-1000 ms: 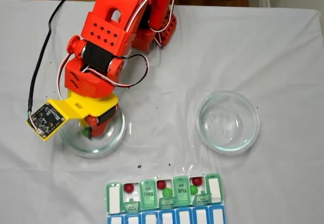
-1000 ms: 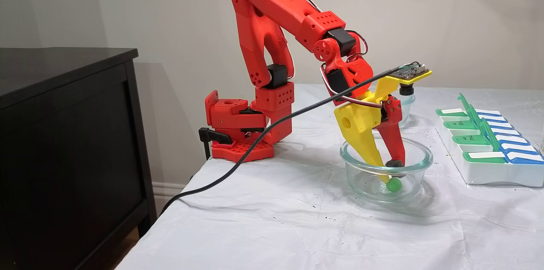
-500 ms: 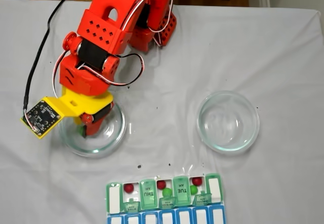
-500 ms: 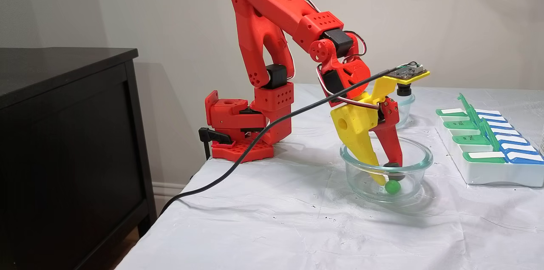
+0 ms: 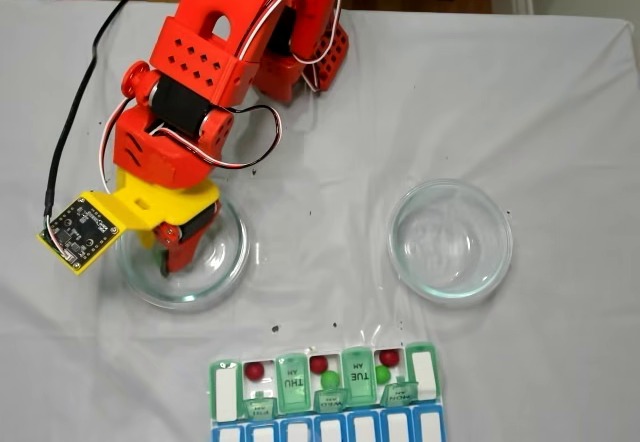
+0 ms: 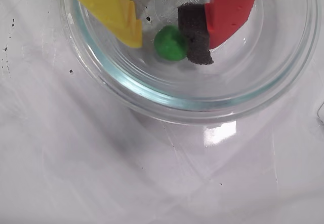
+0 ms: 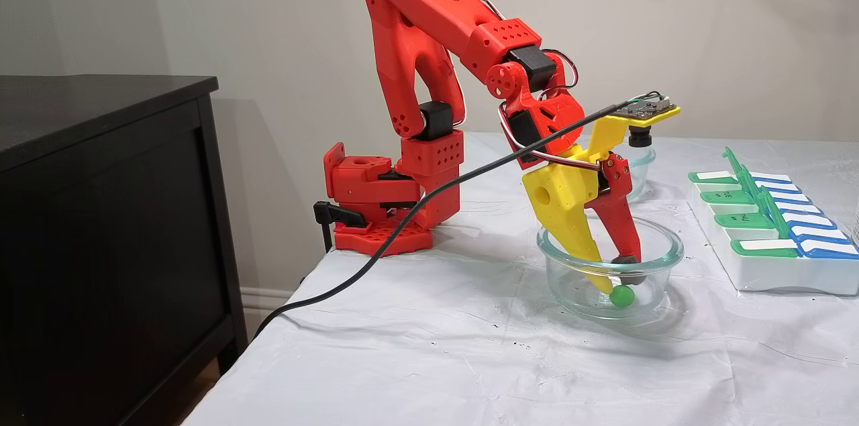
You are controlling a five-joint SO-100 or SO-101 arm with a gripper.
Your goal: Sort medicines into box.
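- The red arm (image 7: pixel 429 30) stood at the back of the table (image 7: pixel 416 359). It went up from its base, bent over at the top and reached down to the front.
- The gripper (image 7: pixel 619 277) pointed down into a round glass dish (image 7: pixel 661 253). Its tips were low inside the dish, close to the bottom.
- One finger was yellow (image 6: pixel 109 6) and the other was red (image 6: pixel 230 8), with a black foam pad (image 6: pixel 195 34) at its tip.
- The fingers stood a little apart with a green ball (image 6: pixel 170 42) in the gap between them. The black pad looked like it touched the ball. The yellow tip sat just beside the ball with a thin gap, so the ball was not squeezed.
- In the side fixed view the green ball (image 7: pixel 622 296) lay on the dish floor, right under the finger tips.
- The wrist view showed the ball and both tips from close up.
- From above, in a fixed view, the arm covered the yellow tip. A second glass dish (image 5: pixel 450 240) sat well apart to the right in that view.
- The pill box (image 5: pixel 325 394) lay at the front edge. Three dark red balls (image 5: pixel 255 370) and two green balls (image 5: pixel 330 377) sat in its open parts, next to green lids marked THU and TUE.
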